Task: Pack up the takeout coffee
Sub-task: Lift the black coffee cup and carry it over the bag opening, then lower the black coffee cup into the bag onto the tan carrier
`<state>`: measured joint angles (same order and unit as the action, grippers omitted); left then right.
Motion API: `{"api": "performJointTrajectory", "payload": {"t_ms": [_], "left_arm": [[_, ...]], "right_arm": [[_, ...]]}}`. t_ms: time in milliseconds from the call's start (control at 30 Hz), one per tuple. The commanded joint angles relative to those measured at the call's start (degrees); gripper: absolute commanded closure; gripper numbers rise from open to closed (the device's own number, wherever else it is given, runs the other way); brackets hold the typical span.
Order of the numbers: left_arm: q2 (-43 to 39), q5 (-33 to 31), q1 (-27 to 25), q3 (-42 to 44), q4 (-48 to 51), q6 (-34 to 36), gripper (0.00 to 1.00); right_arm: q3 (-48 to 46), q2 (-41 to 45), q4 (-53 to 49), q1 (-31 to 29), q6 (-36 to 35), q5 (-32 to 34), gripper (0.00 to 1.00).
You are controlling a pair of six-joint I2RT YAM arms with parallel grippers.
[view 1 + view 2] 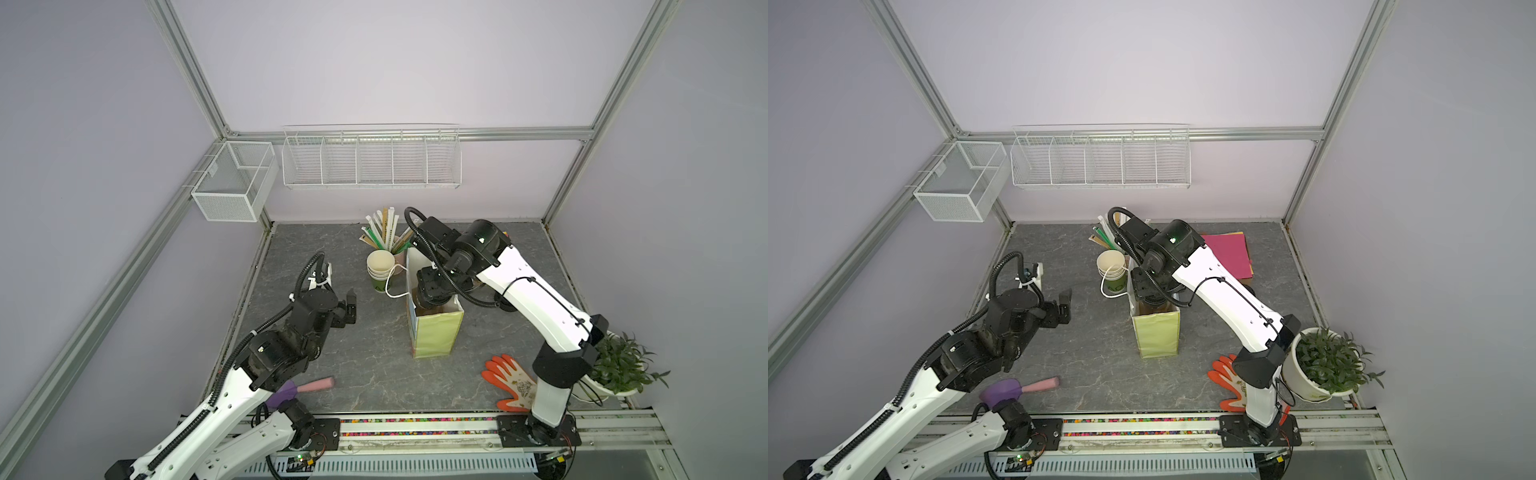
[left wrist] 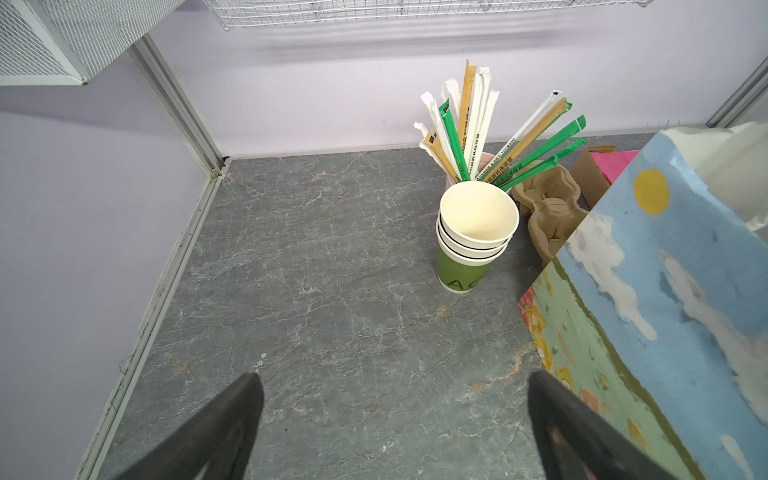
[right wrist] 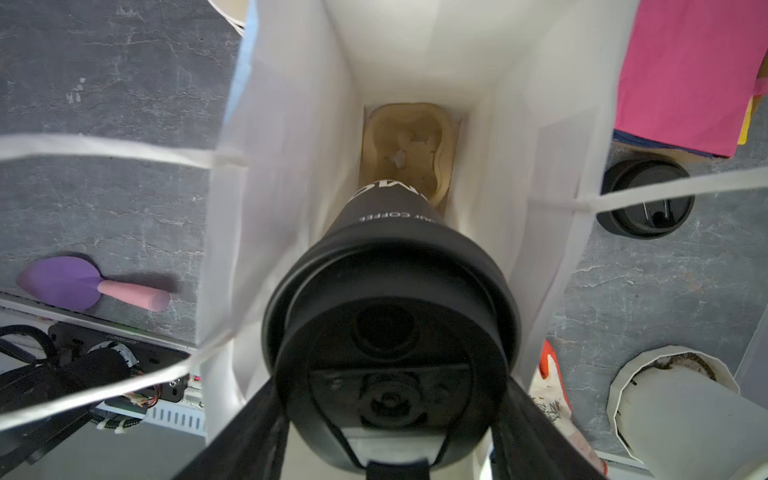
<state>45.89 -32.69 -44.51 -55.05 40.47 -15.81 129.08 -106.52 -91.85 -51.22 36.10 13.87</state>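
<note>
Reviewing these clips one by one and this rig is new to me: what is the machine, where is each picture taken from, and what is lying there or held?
Two robot arms with pincer grippers work over a table. Two pictures look down from overhead, nearly alike; the other two come from a camera on each wrist. The left gripper is open and empty. The right gripper holds a black coffee cup inside the bag, above a carrier at its bottom. Also there: stacked cups, straws, a second black cup, a glove, a scoop, a plant.
</note>
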Motion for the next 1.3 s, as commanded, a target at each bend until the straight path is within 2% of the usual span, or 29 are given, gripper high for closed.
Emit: {"api": "performJointTrajectory", "payload": {"t_ms": [0, 300, 567, 1033, 1267], "left_arm": [[0.3, 0.82, 0.39, -0.32, 1.19, 0.11, 0.01], [0.55, 0.78, 0.41, -0.32, 1.44, 0.08, 0.01], [0.8, 0.85, 0.39, -0.43, 1.65, 0.08, 0.01], [0.33, 1.36, 0.39, -0.32, 1.72, 0.0, 0.01], [0.18, 1.56, 0.39, -0.32, 1.72, -0.01, 0.01]], "right_arm": [[-1.58, 2.04, -9.9, 0.6, 1.98, -2.53, 0.4], [-2.63, -1.07, -9.92, 0.44, 4.47, -5.22, 0.4], [-9.0, -2.02, -9.86, 0.33, 5.66, -5.91, 0.41], [-10.02, -4.8, -9.74, 0.27, 7.75, -6.22, 0.41], [-15.16, -4.22, -4.93, 0.16, 7.44, -8.7, 0.41]]}}
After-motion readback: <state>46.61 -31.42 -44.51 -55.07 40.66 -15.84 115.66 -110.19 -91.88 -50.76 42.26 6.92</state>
